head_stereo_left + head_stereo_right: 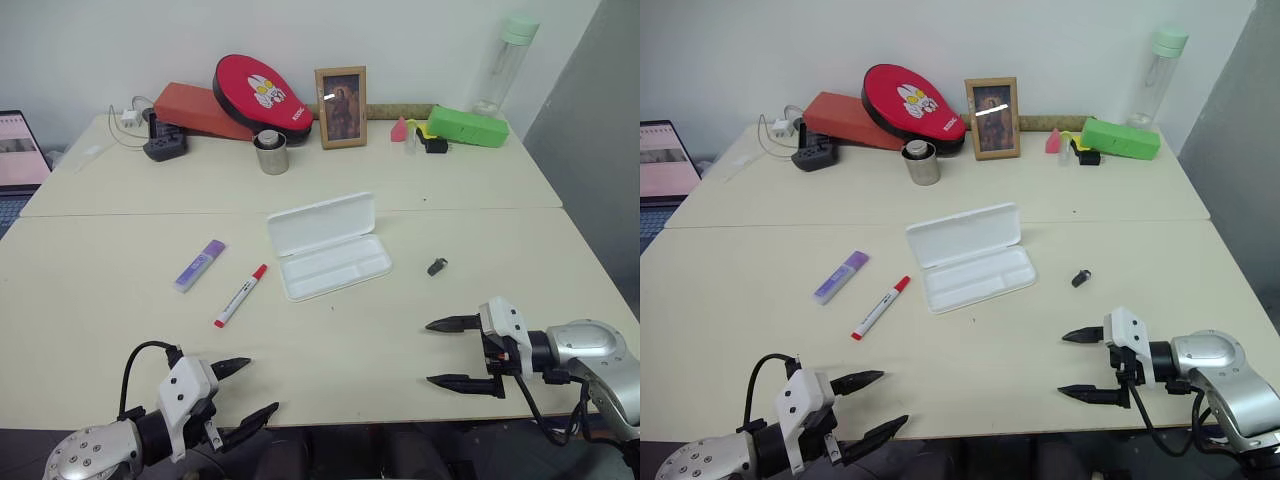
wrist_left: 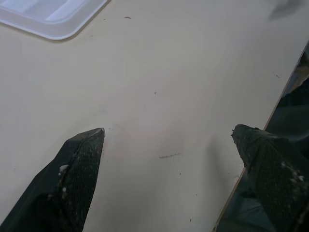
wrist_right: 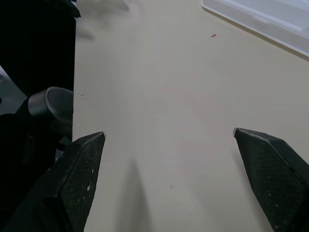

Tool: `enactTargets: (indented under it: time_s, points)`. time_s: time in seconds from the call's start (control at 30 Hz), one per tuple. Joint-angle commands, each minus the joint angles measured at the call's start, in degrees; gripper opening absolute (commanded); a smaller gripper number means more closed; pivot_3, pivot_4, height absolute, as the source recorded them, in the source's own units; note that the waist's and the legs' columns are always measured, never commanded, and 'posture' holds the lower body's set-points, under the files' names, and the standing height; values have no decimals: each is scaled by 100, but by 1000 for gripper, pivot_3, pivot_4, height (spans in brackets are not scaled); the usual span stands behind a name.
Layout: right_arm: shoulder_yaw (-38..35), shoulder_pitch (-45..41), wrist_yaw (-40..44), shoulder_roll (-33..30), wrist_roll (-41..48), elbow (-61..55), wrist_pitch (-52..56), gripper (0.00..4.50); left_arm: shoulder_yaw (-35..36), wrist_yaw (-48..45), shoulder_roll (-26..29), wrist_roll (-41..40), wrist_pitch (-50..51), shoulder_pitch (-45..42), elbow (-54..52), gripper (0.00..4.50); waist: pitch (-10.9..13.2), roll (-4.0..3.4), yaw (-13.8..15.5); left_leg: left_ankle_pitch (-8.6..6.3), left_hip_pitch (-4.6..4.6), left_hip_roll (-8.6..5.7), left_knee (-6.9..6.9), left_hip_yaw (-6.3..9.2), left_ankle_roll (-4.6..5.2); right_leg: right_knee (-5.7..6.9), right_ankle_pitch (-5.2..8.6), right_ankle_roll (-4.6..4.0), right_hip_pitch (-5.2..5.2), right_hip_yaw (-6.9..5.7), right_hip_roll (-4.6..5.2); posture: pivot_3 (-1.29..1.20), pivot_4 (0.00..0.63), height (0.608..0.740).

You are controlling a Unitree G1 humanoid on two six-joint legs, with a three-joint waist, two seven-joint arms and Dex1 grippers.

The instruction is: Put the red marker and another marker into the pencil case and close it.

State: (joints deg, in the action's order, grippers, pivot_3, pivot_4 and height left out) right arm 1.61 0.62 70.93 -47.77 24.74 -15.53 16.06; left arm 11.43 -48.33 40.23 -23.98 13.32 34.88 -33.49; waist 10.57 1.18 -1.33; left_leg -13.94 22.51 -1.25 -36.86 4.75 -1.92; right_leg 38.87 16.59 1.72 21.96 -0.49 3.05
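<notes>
1. Head views: the flat white plastic pencil case [image 1: 330, 247] lies open in the middle of the cream desk [image 1: 120, 320]. To its left lie the slim white red marker [image 1: 241, 295] with red cap and, just beyond it, the short chunky purple highlighter [image 1: 199, 265], apart from each other.
2. My left pincer [image 1: 246, 391] and right pincer [image 1: 452, 352] hang wide over the near edge, holding nothing.
3. Left wrist view: my fingers [image 2: 72, 183] are spread above bare desk.
4. Right wrist view: the same, with a case edge [image 3: 270, 21] ahead.
</notes>
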Motion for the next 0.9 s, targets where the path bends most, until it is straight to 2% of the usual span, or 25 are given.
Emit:
enactTargets:
  time_s: [0.03, 0.2, 0.33, 0.47, 0.5, 0.6, 0.77, 0.9]
  points:
    - [-144, 1, -9, -46, 140, -241, 37, 4461, -7, -75, 38, -44, 62, -30, -75, 4500, 0, 0, 0, 0, 0, 0, 0, 0, 0, 0, 0, 0, 0, 0, 0, 0, 150, 740]
    - [-177, 54, -6, -76, 146, -303, 60, 4461, -117, -92, 65, -9, 203, -309, -6, 4500, 0, 0, 2, 0, 0, 0, 0, 0, 0, 0, 0, 0, -1, -2, 0, 0, 150, 740]
    - [-419, -18, -153, -14, 535, -597, 324, 4461, -259, -29, 74, -183, 615, -1009, 98, 4500, 0, -1, 2, 0, -1, -1, 0, 1, 0, 1, 0, 0, -1, -1, -1, 0, 150, 740]
    - [-691, -623, -700, 106, 1009, -1087, 811, 4461, -674, 119, -10, -188, 1132, -2677, 473, 4500, 0, -1, 18, 0, -1, -2, -5, 2, 0, 5, -1, 2, -4, -8, -4, 0, 150, 740]
    - [-743, -807, -927, 105, 957, -1184, 904, 4461, -853, 114, -35, -132, 1300, -3237, 696, 4500, 0, 1, 14, 1, -1, -2, -7, 2, 0, 7, -2, 4, -5, -8, -6, 0, 150, 740]
    - [-783, -1095, -1370, 117, 850, -1334, 1109, 4461, -1270, 48, -87, 52, 1477, -4200, 1179, 4500, -3, 10, 9, -10, -10, -4, -4, 4, 14, 5, 0, 8, -15, -4, -4, 0, 150, 740]
    - [-767, -1289, -1876, 196, 822, -1494, 1387, 4461, -2057, -57, -351, 571, 1384, -5306, 2029, 4500, -3, 10, 29, -10, -1, -9, -7, 2, 14, 4, -1, 9, -11, -7, 0, 0, 150, 740]
    - [-804, -1298, -2137, 218, 868, -1672, 1552, 4461, -2522, -232, -636, 701, 1438, -5683, 2289, 4500, -3, 11, 19, -10, 0, -8, -9, 2, 14, 5, -2, 11, -9, -4, 0, 0, 150, 740]
